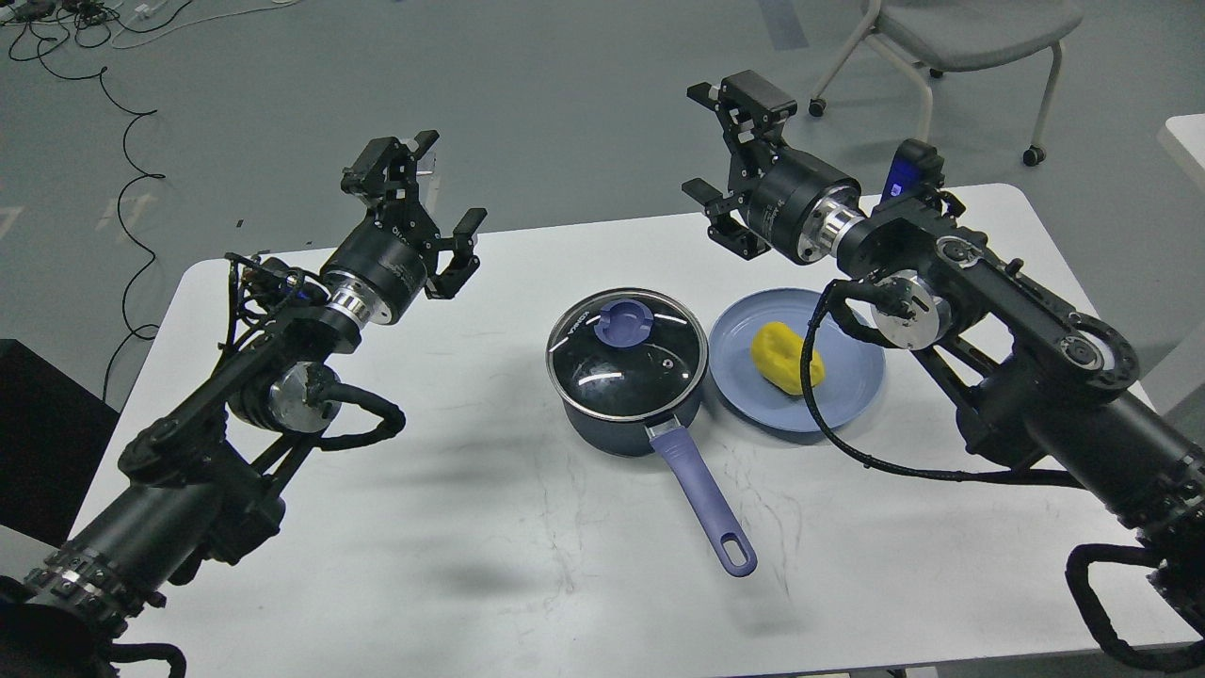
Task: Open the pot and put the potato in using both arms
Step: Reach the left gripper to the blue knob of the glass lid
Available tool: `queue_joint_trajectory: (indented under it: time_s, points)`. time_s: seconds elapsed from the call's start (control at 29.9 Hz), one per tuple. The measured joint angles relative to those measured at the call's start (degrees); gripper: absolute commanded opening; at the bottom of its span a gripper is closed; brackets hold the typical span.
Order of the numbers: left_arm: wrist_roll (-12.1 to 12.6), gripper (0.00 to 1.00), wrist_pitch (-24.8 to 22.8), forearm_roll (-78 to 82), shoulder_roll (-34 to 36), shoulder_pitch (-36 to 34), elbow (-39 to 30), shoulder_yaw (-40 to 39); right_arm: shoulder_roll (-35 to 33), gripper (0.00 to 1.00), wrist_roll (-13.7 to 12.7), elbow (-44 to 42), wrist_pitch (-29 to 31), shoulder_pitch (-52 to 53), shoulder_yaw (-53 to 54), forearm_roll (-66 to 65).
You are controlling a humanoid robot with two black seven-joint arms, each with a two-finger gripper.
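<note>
A dark blue pot (602, 424) stands mid-table with a glass lid (628, 354) shut on it, a purple knob (623, 323) on top and a purple handle (703, 496) pointing toward me. A yellow potato (783, 357) lies on a blue plate (852, 377) just right of the pot. My left gripper (428, 193) is open and empty, raised above the table's far left, well left of the pot. My right gripper (720, 141) is open and empty, raised behind the plate and pot.
The white table (490, 527) carries only the pot and plate. A black cable (847, 433) from my right arm hangs over the plate's near edge. A grey chair (951, 38) stands on the floor at the back right. Cables (122, 141) lie on the floor at the back left.
</note>
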Motion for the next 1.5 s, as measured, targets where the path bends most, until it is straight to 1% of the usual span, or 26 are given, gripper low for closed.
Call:
queue_joint_trajectory:
  time_s: [0.07, 0.17, 0.3, 0.4, 0.53, 0.74, 0.84, 0.94, 1.14, 1.27, 1.5]
  points:
    - [-0.50, 0.98, 0.02, -0.01, -0.17, 0.00, -0.03, -0.07, 0.01, 1.00, 0.00, 0.00, 0.06, 0.00, 0.00, 0.00]
    - [-0.57, 0.98, 0.43, 0.58, -0.30, -0.02, -0.04, -0.08, -0.03, 1.00, 0.00, 0.05, 0.07, -0.01, 0.00, 0.00]
    - [0.31, 0.98, 1.28, 2.24, 0.15, -0.96, -0.11, 0.45, -0.21, 1.00, 0.00, 0.09, 0.08, 0.00, 0.16, 0.00]
    - [0.71, 0.98, 2.07, 9.54, 1.21, -3.77, -1.09, 1.44, -0.28, 1.00, 0.00, 0.09, 0.08, -0.27, 0.22, 0.00]
    - [0.61, 0.98, 3.75, 22.75, 2.88, -7.88, -3.77, 3.39, -0.83, 1.00, 0.00, 0.09, 0.08, -0.88, 0.98, 0.16]
    - [0.39, 0.98, 4.75, 40.82, 6.84, -8.96, -11.06, 4.07, -2.59, 1.00, -0.06, 0.06, 0.49, -2.47, 5.41, 1.28]
    - [0.35, 0.98, 7.57, 52.87, 7.31, -8.62, -14.55, 4.23, -3.27, 1.00, -0.16, -0.01, 2.34, -3.70, 8.01, 4.13]
    - [0.22, 0.98, 10.61, 63.47, 6.85, -8.32, -15.82, 5.22, -4.73, 1.00, -0.22, -0.45, 4.68, -4.83, 9.70, 6.14]
    - [0.03, 0.98, 15.86, 82.41, 6.08, -8.95, -15.98, 14.97, -7.42, 1.00, -0.25, -6.01, 15.53, -6.90, 13.10, 7.14]
    - [-0.01, 0.98, 16.88, 93.01, 4.31, -9.06, -14.79, 18.47, -9.57, 1.00, -0.22, -8.71, 19.90, -7.84, 14.86, 9.95]
    - [0.10, 0.98, 16.97, 97.58, 3.50, -9.06, -10.15, 21.80, -12.50, 1.00, 0.21, -14.46, 20.81, -7.98, 15.87, 13.30]
